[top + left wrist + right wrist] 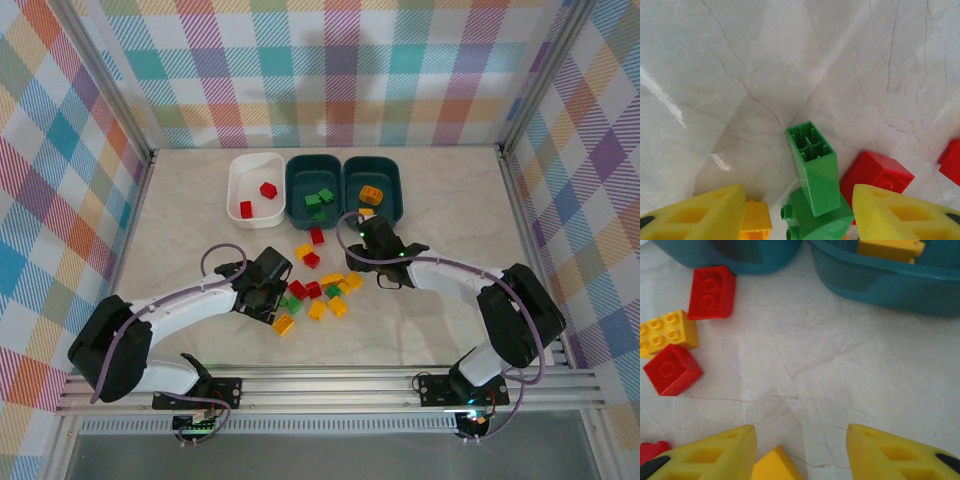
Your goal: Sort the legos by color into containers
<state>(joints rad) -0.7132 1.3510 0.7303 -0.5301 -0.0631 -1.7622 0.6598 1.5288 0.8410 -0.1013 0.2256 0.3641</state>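
Loose legos (320, 290) in red, yellow and green lie in a heap at mid-table. My left gripper (280, 298) is at the heap's left edge. Its open jaws (799, 192) flank a tall green lego (813, 167) that leans on a second green lego (815, 222), with a gap on each side. My right gripper (360, 232) hovers open just before the right teal tub (372, 190). A yellow lego's corner (774, 466) shows beside its left finger (715, 455). The white tub (238, 180) holds two red legos, the middle teal tub (300, 185) green ones, the right one orange-yellow ones.
Two red legos (712, 292) (672, 369) and a yellow one (665, 335) lie left of my right gripper, near the middle tub's front. A red lego (877, 172) sits right of the green pair. Metal rails and plaid walls close in the table.
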